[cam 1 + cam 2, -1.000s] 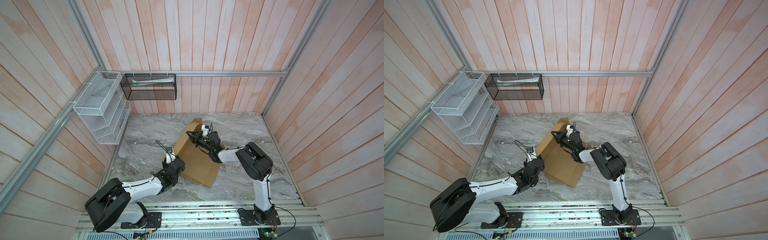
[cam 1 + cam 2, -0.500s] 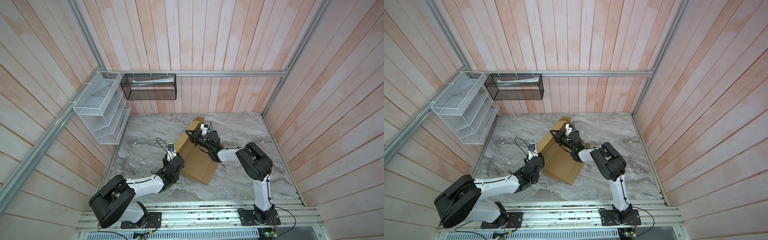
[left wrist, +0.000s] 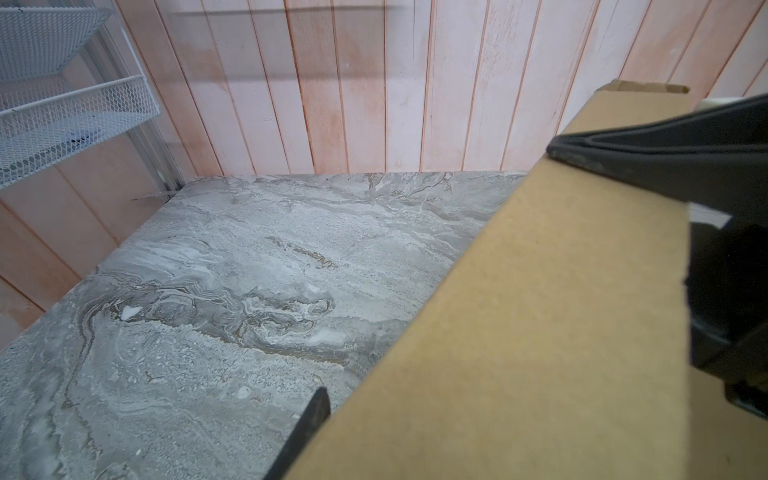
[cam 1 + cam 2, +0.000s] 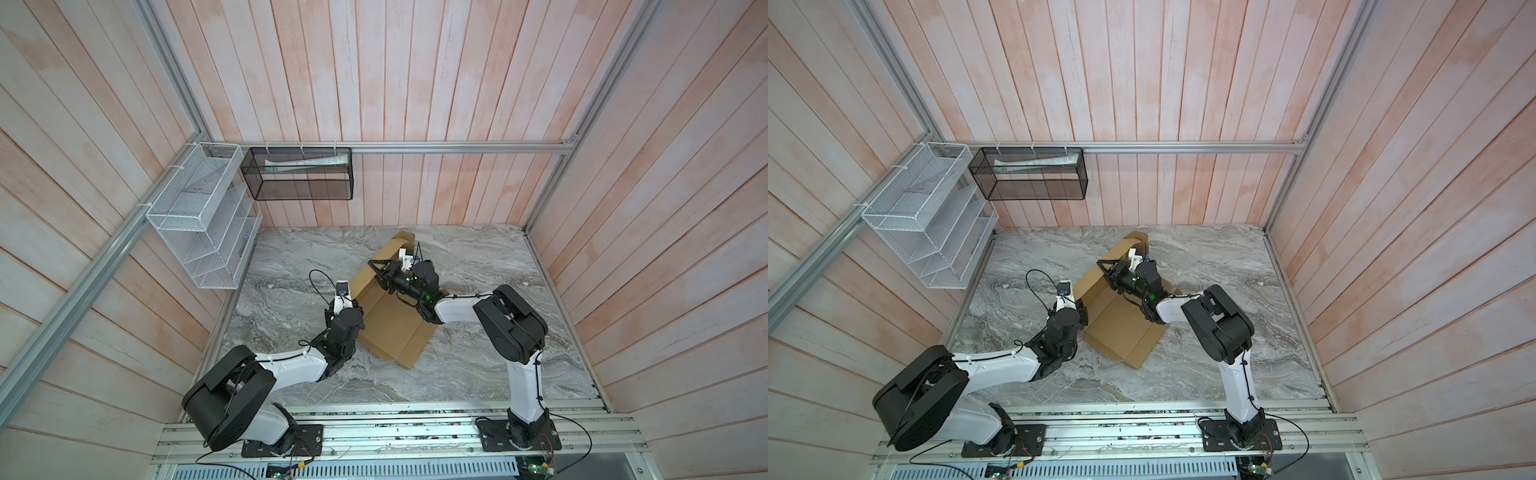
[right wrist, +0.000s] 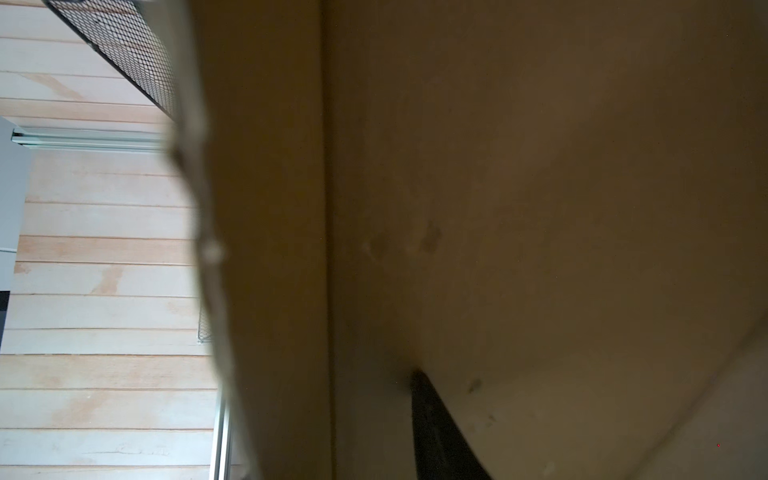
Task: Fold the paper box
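Wall of the paper box (image 4: 395, 328) is standing up from the table (image 4: 478, 332) in a top view, running from your left gripper (image 4: 354, 296) toward the parted right gripper (image 4: 375, 274). Left wrist view: one finger (image 3: 304, 432) is flanking it; you cannot tell whether it is clamping. Right wrist view: cardboard is filling most of the frame.

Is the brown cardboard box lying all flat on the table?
No, one long side panel of the paper box stands up off the table while its base lies flat.

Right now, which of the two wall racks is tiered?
The white mesh rack, hung on the left: it steps down in several tiers. The black mesh basket at the back is one single trough.
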Available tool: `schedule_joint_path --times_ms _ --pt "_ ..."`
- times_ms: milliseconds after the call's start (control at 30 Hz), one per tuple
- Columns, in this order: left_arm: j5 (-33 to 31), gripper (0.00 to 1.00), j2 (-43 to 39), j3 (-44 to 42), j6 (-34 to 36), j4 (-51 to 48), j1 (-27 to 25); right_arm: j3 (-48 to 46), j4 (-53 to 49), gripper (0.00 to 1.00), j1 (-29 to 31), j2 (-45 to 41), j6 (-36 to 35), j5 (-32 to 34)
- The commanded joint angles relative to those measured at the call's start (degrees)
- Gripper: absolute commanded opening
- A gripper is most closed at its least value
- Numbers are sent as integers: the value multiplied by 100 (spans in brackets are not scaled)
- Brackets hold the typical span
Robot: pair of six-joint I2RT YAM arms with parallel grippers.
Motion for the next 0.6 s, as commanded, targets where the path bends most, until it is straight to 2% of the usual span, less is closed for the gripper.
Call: schedule_joint_path --times_ms 0,433,567 --pt "213 0 -3 -39 149 437 60 -127 -261 41 26 -395 -283 50" --pt "537 0 -35 -232 239 818 448 -923 -746 53 0 -1188 -567 303" --pt "697 0 17 -259 341 942 526 -1234 -864 54 0 -1443 -879 393"
